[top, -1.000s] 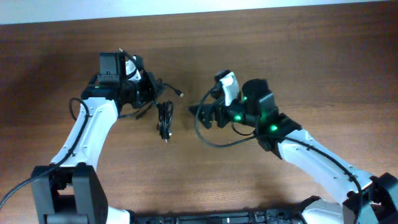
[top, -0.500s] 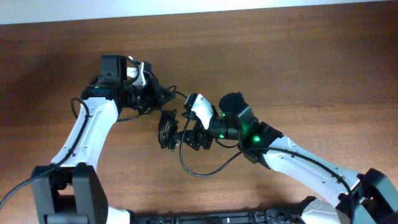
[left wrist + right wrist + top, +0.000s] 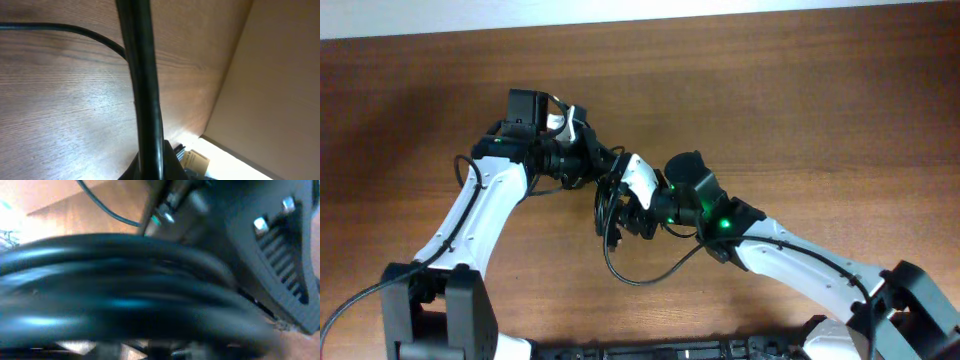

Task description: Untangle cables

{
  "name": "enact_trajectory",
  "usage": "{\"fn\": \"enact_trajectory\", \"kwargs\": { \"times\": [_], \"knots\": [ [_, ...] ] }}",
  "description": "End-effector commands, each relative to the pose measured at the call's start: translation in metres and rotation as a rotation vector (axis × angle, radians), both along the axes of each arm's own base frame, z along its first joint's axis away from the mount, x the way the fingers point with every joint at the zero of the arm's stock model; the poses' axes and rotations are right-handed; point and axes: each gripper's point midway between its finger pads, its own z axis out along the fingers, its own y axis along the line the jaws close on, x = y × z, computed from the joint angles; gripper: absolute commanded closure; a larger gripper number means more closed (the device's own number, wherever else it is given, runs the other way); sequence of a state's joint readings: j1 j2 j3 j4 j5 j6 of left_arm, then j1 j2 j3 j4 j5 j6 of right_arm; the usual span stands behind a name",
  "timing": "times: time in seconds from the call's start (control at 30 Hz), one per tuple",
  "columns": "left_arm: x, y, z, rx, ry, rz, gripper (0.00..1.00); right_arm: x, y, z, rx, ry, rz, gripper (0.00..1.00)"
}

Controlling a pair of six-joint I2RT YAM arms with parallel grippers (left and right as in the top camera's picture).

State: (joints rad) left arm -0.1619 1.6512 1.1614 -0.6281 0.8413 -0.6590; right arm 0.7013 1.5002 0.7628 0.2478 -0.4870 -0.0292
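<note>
We see the cables (image 3: 603,203) bunched dark above the wooden table (image 3: 800,100). The right gripper (image 3: 623,215) sits right against the cables, and their coils fill its camera. We cannot tell whether its jaws pinch them. Just beyond the cables, the left gripper (image 3: 588,160) is clamped on one taut strand (image 3: 145,100).

cables (image 3: 604,200): 1 black bundle | left end effector (image 3: 598,162): at its top | right end effector (image 3: 623,212): beside it
</note>
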Motion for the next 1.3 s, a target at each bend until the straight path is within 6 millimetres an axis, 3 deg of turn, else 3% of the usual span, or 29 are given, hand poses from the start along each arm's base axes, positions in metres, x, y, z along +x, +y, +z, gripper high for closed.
{"fn": "enact_trajectory", "kwargs": {
  "times": [0.0,0.03,0.07,0.13,0.17,0.3,0.47,0.57,0.67,0.9,0.97,1.07,1.13,1.2,1.27],
  "knots": [
    [-0.006,-0.008,0.017,-0.062,-0.002,-0.021,0.96,0.006,0.001,0.000,-0.008,-0.014,-0.024,0.96],
    [-0.006,-0.008,0.017,-0.061,-0.002,-0.021,0.93,0.006,0.001,0.000,-0.009,-0.012,-0.024,0.96],
    [-0.006,-0.008,0.017,-0.060,-0.005,-0.023,0.80,0.006,0.000,-0.001,-0.009,0.005,-0.032,0.96],
    [-0.002,-0.002,0.017,-0.047,-0.066,-0.047,0.19,0.014,-0.011,-0.008,0.001,0.108,-0.105,0.96],
    [0.002,0.005,0.016,-0.034,-0.071,-0.028,0.01,0.021,-0.020,-0.011,0.014,0.185,-0.165,0.96],
    [0.018,0.036,0.005,0.053,-0.080,0.070,0.01,0.042,-0.048,-0.014,0.114,0.431,-0.336,0.96],
    [0.009,0.015,0.002,0.117,-0.250,-0.119,0.01,0.039,-0.054,-0.022,0.127,0.567,-0.407,0.96],
    [0.016,0.019,-0.008,0.234,-0.303,-0.129,0.01,0.034,-0.069,-0.044,0.078,0.694,-0.516,0.96],
    [0.019,0.018,-0.007,0.254,-0.391,-0.191,0.01,0.040,-0.083,-0.050,0.090,0.766,-0.591,0.96],
    [0.007,-0.008,0.020,0.091,-0.651,-0.426,0.03,0.042,-0.087,-0.050,0.100,0.783,-0.614,0.96],
    [0.010,-0.008,0.021,0.096,-0.670,-0.429,0.04,0.041,-0.088,-0.052,0.091,0.790,-0.621,0.96],
    [0.038,0.018,0.018,0.200,-0.667,-0.301,0.07,0.039,-0.097,-0.063,0.045,0.804,-0.672,0.96],
    [0.030,0.007,0.034,0.083,-0.735,-0.361,0.07,0.039,-0.097,-0.063,0.046,0.795,-0.671,0.96],
    [0.028,0.003,0.022,0.167,-0.720,-0.384,0.10,0.041,-0.090,-0.055,0.080,0.784,-0.632,0.96],
    [0.026,0.002,-0.004,0.368,-0.670,-0.405,0.08,0.044,-0.081,-0.042,0.130,0.762,-0.577,0.96]
  ]
}}
